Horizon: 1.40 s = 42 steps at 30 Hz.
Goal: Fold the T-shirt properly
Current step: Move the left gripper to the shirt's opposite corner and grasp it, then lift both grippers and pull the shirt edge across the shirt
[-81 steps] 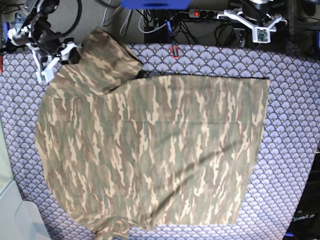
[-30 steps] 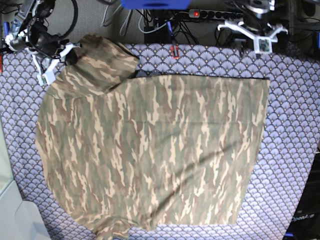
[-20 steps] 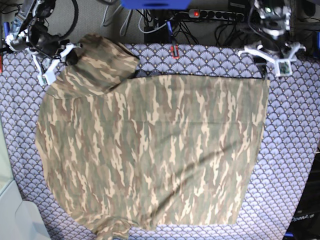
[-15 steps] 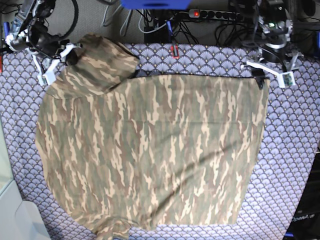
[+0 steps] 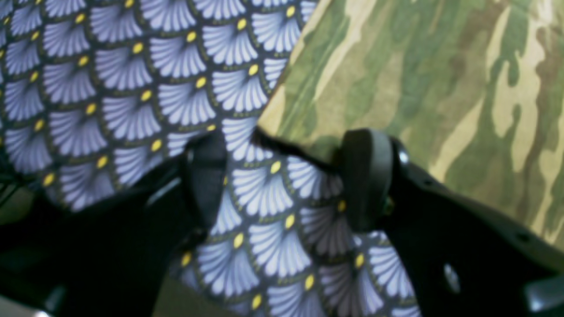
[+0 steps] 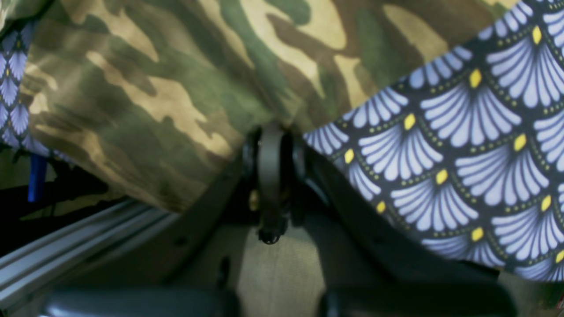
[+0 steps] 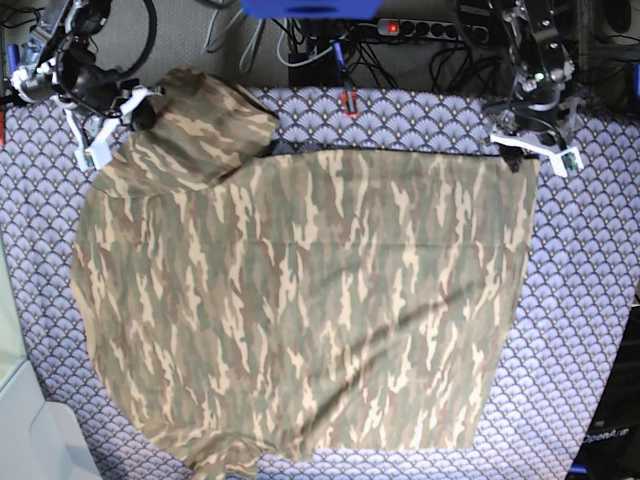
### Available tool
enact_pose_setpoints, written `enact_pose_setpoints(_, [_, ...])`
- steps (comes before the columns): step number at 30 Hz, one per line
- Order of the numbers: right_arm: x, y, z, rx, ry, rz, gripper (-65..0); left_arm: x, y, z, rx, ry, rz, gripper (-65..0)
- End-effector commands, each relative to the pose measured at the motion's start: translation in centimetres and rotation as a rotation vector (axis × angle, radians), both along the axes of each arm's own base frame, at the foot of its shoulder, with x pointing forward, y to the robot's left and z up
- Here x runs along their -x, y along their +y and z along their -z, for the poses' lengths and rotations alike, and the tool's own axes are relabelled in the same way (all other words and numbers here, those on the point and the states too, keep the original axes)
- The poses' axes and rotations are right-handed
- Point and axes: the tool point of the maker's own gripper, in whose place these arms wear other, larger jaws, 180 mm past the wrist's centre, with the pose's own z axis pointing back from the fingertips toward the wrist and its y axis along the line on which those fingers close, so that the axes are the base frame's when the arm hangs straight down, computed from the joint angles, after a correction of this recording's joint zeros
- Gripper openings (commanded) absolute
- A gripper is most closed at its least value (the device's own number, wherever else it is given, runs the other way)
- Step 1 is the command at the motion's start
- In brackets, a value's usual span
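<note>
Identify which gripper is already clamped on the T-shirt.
The right gripper: shut on the T-shirt. The left gripper is open, straddling its corner.

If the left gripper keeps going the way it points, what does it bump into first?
Probably the T-shirt: the open left gripper straddles its corner, one pad by the hem, the purple cloth under the gap. Depth is unclear.

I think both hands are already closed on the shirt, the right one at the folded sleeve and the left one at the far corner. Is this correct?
Not quite. The right hand is closed on the shirt, but the left hand is open: in the left wrist view its fingers stand apart at the shirt's corner, with the patterned cloth showing between them.
</note>
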Motion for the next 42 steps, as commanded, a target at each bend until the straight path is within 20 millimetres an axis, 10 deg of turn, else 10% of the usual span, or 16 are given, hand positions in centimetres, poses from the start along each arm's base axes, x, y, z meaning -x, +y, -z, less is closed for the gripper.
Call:
enact_pose_setpoints(1, [-0.2,-0.3,-0.4,0.016,-0.010,-0.007,-65.0,-0.6,0.2,-0.8,-0.011,-0.038,-0.004,-25.2])
enact_pose_setpoints(11, [-0.2,-0.4,-0.4,0.017,-0.009,-0.010,-65.0,-1.1,-0.3,1.5,0.033,0.000,-0.014,-28.9])
enact_pose_setpoints(20, [-0.2,-0.9,-0.5,0.031,-0.007,-0.015,-65.0,-0.7,-1.1,2.4,0.061,0.019,-0.023,-65.0])
enact_pose_setpoints(34, [-1.3,-1.3,-5.5,0.159,-0.136,-0.080,-65.0,0.4,-1.4,-2.5,-0.002,-0.070,0.003,-64.3])
enact_pose_setpoints(42, [1.5,-1.1,-4.9,0.139,-0.128,-0.067,-65.0,2.9,-0.5,-4.5,-0.069,-0.058,0.032,-64.4])
